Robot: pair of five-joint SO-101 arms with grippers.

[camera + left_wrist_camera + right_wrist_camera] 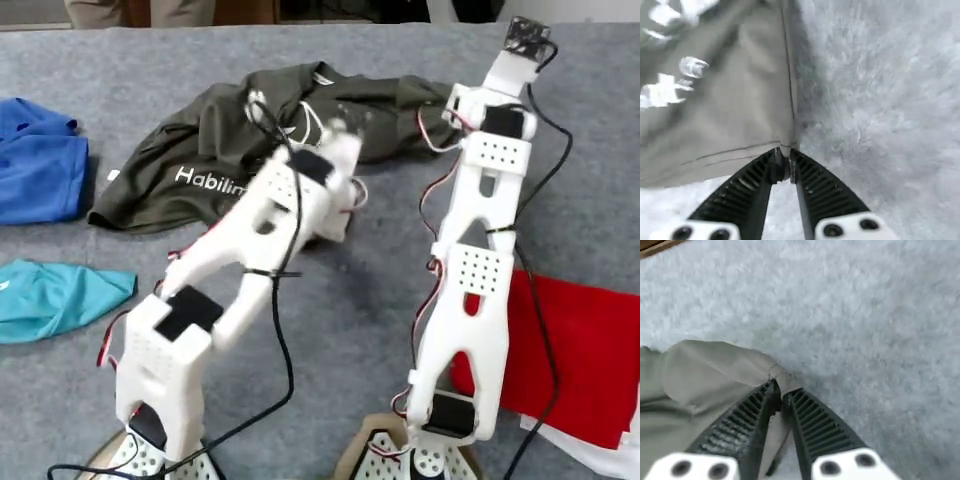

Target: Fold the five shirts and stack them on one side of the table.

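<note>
A dark olive shirt [240, 150] with white lettering lies crumpled across the middle-back of the grey table. My left gripper [783, 162] is shut on a hem corner of the olive shirt [730, 110], near the shirt's front edge in the high view. Over on the far right end of the cloth, my right gripper [780, 390] is shut on another corner of the olive shirt [715, 375]. A blue shirt [40, 160] and a teal shirt [55, 295] lie at the left. A red shirt [585, 350] lies at the right over a white one [620, 455].
The grey felt table [360, 330] is bare between the two arms and in front of the olive shirt. The left arm [230, 270] and the right arm [480, 260] rise from bases at the front edge. Loose cables hang along both arms.
</note>
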